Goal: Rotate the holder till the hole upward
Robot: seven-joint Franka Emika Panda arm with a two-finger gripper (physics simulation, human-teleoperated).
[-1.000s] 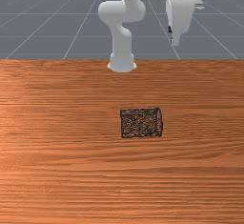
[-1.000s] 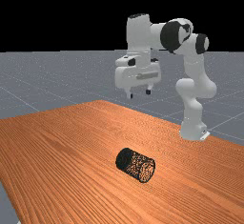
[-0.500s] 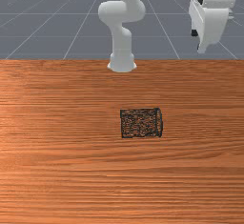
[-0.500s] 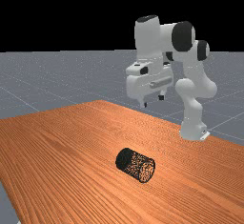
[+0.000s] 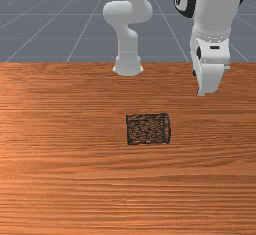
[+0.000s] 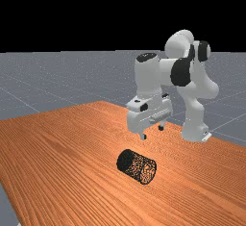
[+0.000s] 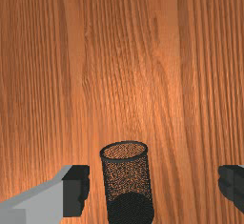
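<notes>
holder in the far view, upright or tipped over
Tipped over: the mesh holder lies on its side on the table, its open rim facing sideways, not up.

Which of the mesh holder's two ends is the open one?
The end of the holder at the far view's right: a thin rim rings its hole; the other has a dark base.
</notes>
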